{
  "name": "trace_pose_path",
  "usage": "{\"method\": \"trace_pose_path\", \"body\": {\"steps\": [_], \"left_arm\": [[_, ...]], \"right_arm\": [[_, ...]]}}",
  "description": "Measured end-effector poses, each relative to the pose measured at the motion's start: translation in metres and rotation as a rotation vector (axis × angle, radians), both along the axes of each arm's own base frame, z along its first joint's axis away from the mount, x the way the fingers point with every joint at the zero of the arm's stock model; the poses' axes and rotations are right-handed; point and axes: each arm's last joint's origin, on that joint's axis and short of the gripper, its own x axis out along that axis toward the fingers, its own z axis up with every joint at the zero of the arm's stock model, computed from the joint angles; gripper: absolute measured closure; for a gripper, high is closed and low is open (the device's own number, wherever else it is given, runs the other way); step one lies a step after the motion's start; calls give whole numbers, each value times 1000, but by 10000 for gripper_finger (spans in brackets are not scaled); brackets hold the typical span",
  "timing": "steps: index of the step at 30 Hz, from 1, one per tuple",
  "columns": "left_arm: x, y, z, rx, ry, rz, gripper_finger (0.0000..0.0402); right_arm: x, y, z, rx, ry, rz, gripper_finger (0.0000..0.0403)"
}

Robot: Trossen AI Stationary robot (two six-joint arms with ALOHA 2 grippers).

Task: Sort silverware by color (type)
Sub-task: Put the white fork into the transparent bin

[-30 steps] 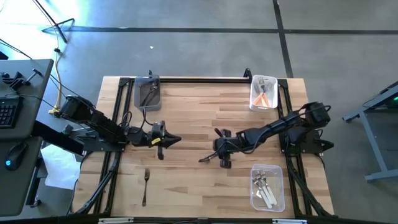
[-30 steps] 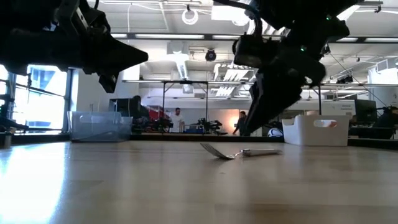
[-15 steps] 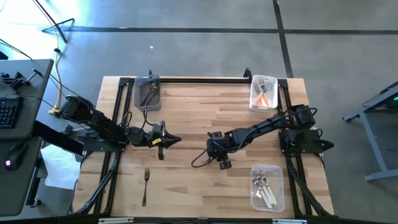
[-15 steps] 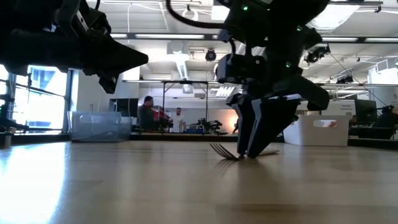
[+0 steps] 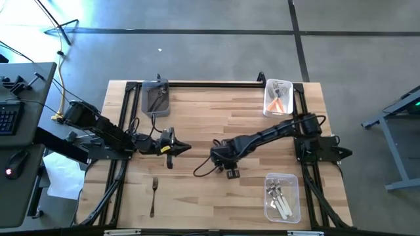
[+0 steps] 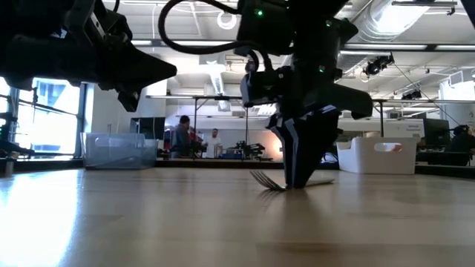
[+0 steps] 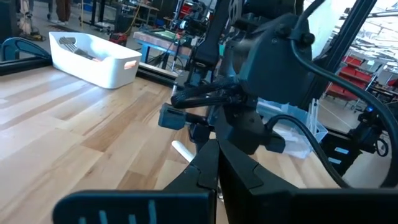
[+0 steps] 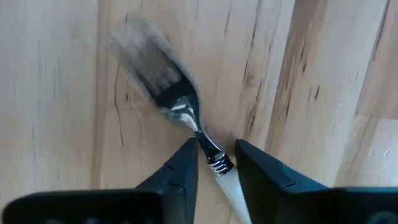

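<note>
white-handled fork (image 8: 198, 134): light, rigid, thin, slippery, flat on table (image 5: 216, 124). right gripper (image 8: 214, 163) fingers narrow, straddling its neck; grasp there. left gripper (image 5: 176, 148) fingers closed, empty.

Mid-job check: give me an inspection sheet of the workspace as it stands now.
Surface: wooden table, bare in the middle but for the white-handled fork.
Job's things: white-handled fork lying flat at table centre; a dark-handled fork near the front left edge; more forks in three bins, grey bin back left, white bin back right, clear bin front right.
Clutter: nothing seen.
Grippers: right gripper down at the table, fingers straddling the white-handled fork's neck, not yet clamped; left gripper shut, empty, hovering left of centre.
Cables: a dark cable loop by the right wrist.
Surroundings: people and benches in the room behind.
</note>
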Motion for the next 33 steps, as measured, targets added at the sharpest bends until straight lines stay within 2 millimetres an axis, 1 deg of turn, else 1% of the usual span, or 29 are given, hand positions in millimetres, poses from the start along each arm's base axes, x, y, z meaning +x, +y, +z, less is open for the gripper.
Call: {"method": "trace_pose_path", "body": {"steps": [4,7,11,16,19,22,26,28,30,33], "left_arm": [[0,0,0,-7,0,0,401],[0,0,0,-7,2,0,401],[0,0,0,-8,4,0,401],[0,-1,-1,-17,5,-23,401],[0,-1,-1,-17,5,-27,401],[0,-1,-1,-17,5,-27,401],[0,-1,-1,-16,5,-27,401],[0,-1,-1,-16,5,-29,401],[0,-1,-1,-16,5,-36,401],[0,-1,-1,-16,5,-44,401]], "right_arm": [[6,-2,6,27,-6,-30,348],[7,-4,9,59,23,-63,376],[7,-4,14,87,64,-98,394],[12,-1,26,156,82,-161,398],[13,-1,34,165,115,-212,400],[16,1,47,194,125,-267,402],[19,5,62,200,127,-273,402],[16,5,62,173,142,-299,402],[12,8,57,155,166,-312,399],[7,20,52,92,165,-291,372]]}}
